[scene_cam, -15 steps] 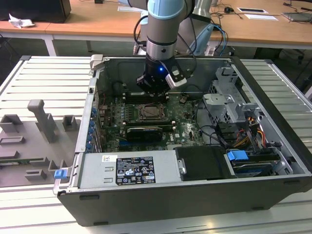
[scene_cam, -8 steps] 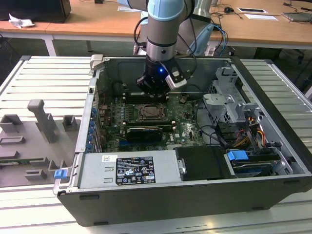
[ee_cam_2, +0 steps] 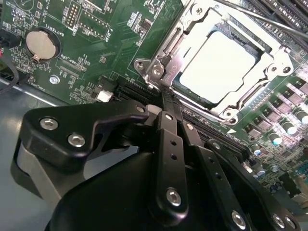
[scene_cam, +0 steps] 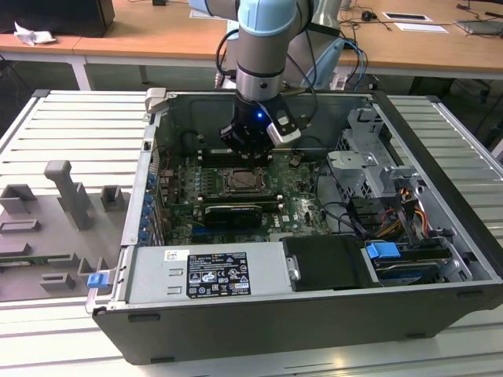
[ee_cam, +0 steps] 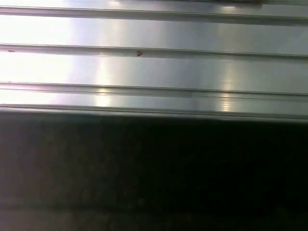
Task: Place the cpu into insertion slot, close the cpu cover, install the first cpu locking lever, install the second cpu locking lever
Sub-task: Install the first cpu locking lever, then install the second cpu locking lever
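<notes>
The cpu (ee_cam_2: 216, 62) lies flat in the insertion slot (scene_cam: 242, 181), its pale top showing through the cut-out of the cpu cover (ee_cam_2: 285, 63), which is folded down over it. A thin metal locking lever (ee_cam_2: 255, 15) runs along the socket's far side. In the second wrist view my gripper (ee_cam_2: 166, 98) has its two black fingers (ee_cam_2: 169, 144) pressed together, tips right at the socket's near corner with nothing visibly between them. In the exterior view the gripper (scene_cam: 250, 153) hangs just behind the socket, low over the green board.
Black memory slots (ee_cam_2: 130, 89) run beside the fingertips, and a coin battery (ee_cam_2: 42, 43) sits further off. A drive cage (scene_cam: 365, 161) and cables fill the case's right side, with the power supply (scene_cam: 212, 271) in front. Grey fixtures (scene_cam: 71, 192) stand on the ribbed table (ee_cam: 154, 67).
</notes>
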`<state>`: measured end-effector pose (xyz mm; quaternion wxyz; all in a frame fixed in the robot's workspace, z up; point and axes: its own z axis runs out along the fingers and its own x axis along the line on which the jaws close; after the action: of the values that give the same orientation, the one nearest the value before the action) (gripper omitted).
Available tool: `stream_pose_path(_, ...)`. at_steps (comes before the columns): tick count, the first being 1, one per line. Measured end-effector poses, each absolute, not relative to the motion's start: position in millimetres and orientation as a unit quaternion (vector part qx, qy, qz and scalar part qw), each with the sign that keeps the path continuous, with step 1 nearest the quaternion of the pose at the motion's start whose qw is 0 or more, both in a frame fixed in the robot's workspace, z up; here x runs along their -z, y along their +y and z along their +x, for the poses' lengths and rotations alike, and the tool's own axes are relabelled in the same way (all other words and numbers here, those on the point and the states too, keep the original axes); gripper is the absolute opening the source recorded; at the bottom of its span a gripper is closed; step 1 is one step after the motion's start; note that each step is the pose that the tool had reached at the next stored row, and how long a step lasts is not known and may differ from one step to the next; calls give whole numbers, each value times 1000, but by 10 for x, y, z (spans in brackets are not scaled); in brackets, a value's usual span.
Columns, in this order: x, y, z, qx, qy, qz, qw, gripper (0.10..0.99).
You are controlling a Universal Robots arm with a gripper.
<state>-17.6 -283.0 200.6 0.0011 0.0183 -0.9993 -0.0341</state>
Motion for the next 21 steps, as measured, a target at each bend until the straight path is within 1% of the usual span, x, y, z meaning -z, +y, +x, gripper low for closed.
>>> stream_pose_path(3, -2031, -2825, -174, 40, -999, 18, 0, 106)
stream_pose_path(7, -2168, -2831, -175, 40, -999, 18, 1, 106)
stream_pose_path(21, -2169, -2948, -176, 39, -999, 18, 1, 106)
